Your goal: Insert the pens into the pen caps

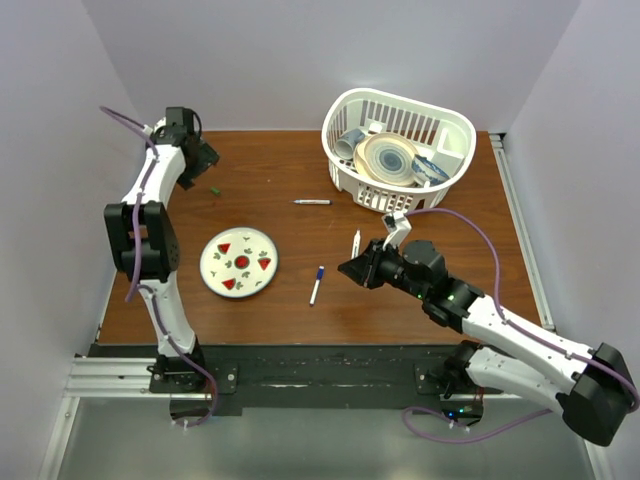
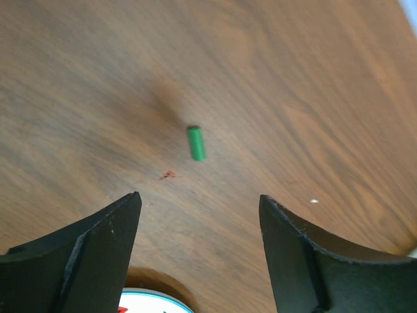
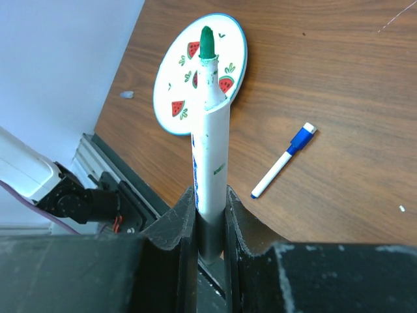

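Note:
My right gripper is shut on a white pen with a bare green tip, held upright above the table; in the top view the gripper is right of centre and the pen sticks out of it. A small green cap lies on the wood ahead of my open, empty left gripper; in the top view the cap is just below that gripper. A blue-capped pen lies at the centre and also shows in the right wrist view. A third thin pen lies farther back.
A watermelon-patterned plate sits front left; it also shows in the right wrist view, and its edge shows in the left wrist view. A white slotted basket with dishes stands at the back right. White walls close three sides.

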### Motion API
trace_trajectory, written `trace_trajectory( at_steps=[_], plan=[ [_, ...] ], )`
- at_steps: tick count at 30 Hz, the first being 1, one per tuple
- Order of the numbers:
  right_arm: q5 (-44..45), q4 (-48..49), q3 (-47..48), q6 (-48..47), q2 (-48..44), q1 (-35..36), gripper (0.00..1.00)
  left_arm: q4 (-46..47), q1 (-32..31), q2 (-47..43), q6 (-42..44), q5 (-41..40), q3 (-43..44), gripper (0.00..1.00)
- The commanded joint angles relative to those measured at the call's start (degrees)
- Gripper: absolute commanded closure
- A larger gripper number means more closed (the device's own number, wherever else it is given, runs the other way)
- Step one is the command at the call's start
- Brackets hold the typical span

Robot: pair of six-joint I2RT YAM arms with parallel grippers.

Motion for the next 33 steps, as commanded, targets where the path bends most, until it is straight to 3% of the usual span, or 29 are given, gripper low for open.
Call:
trace_trajectory(
  at_steps=[1,9,22,33],
  plan=[
    [2.5,-1.2,3.7,-2.8,-0.2,0.2,1.00,-4.3,-0.1,3.3,-2.6,-2.3,2.7,0.24],
    [3.7,-1.8,4.0,-3.6,0.1,0.2,1.00,-3.0,0.0,9.9,-3.1,0.5,7.9,0.31],
    [4.7,-3.1,4.1,-3.8,-0.5,0.1,1.00,-1.3,-0.1,15.1,-2.1,1.4,9.1,0.39],
    [6.4,-4.4,4.0,-4.1,-3.1,0.2,1.00,-6.0,-0.2,17.9,1.5,-3.8,11.4,0.44]
  ],
)
